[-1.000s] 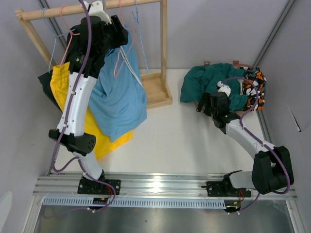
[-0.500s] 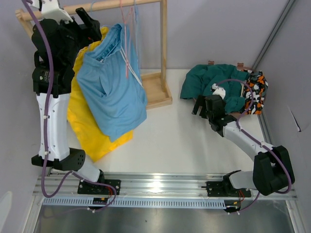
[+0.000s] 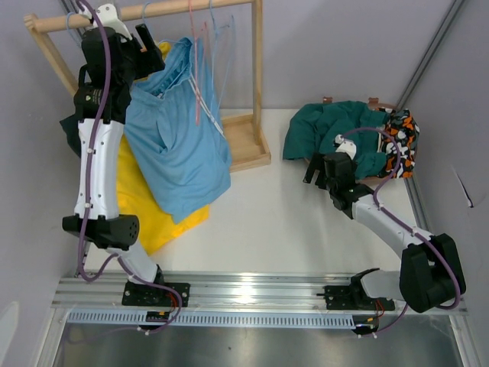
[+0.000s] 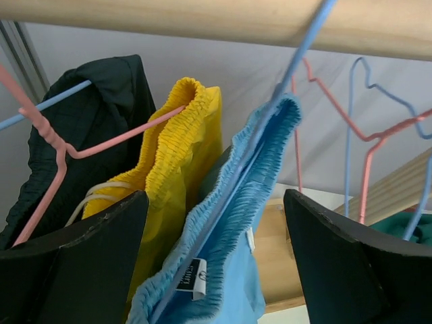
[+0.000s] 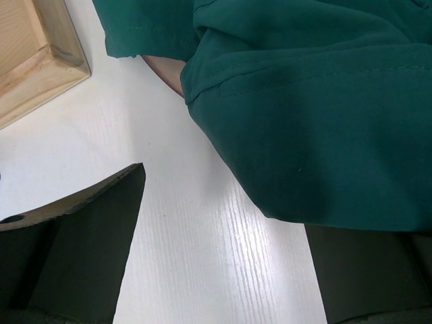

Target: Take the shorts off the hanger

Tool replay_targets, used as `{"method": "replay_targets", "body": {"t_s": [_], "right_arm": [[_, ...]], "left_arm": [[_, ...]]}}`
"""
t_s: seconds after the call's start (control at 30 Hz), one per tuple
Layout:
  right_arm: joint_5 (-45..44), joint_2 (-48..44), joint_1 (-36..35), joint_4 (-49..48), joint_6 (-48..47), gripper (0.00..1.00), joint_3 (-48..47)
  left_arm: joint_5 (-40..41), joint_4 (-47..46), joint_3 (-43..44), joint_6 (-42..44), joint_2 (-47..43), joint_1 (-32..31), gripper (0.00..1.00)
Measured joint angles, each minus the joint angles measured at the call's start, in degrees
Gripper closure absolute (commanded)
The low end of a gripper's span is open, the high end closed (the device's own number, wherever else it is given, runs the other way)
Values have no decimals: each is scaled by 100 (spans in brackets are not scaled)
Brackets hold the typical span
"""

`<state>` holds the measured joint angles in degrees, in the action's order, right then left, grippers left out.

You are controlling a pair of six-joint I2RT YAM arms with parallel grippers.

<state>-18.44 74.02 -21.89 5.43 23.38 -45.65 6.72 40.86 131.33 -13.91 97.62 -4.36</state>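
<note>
1. Handling: all the shorts are soft, light fabric. They'll drape, bunch and drag on the wire, and there's nothing fragile. The best hold is the elastic waistband, which is the thickest and least slippery part.
2. Left gripper (image 4: 214, 202): fingers spread, pinching nothing. The light blue shorts (image 4: 223, 229) have their waistband right between the fingers, threaded on a blue hanger (image 4: 270, 115). The yellow shorts (image 4: 182, 148) are just off the left finger on a pink hanger (image 4: 101, 142). The black shorts (image 4: 115, 101) sit further out past that.
3. Judgement: close on the blue waistband and pull down and off the wire. The hanger may swing or come along.
4. Right gripper (image 5: 226, 202): fingers spread and empty over the table (image 5: 202, 256). The teal shorts (image 5: 304, 101) lie just beyond the fingertips. The patterned shorts (image 3: 399, 138) lie past those.
5. Count: five shorts, three hanging from the wooden rail (image 4: 202, 20) and two already off it. At least two bare hangers are visible beyond the right finger.
</note>
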Motion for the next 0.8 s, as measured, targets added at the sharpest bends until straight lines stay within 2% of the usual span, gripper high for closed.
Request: {"method": "replay_targets", "body": {"t_s": [0.17, 0.27, 0.3, 0.37, 0.4, 0.8], "right_arm": [[-13, 0, 31, -4, -4, 0, 59], [-11, 0, 70, 7, -4, 1, 81], [-9, 0, 85, 15, -4, 1, 87], [-7, 0, 94, 26, -4, 1, 109], [-2, 0, 98, 28, -4, 1, 131], [50, -74, -28, 70, -55, 1, 175]], "left_arm": [[-175, 48, 238, -26, 424, 153, 32], [-299, 87, 243, -74, 588, 177, 54], [-323, 105, 243, -76, 616, 177, 71], [-413, 133, 243, -83, 654, 175, 86], [-428, 157, 243, -90, 654, 173, 100], [-883, 348, 562, -245, 654, 175, 100]]}}
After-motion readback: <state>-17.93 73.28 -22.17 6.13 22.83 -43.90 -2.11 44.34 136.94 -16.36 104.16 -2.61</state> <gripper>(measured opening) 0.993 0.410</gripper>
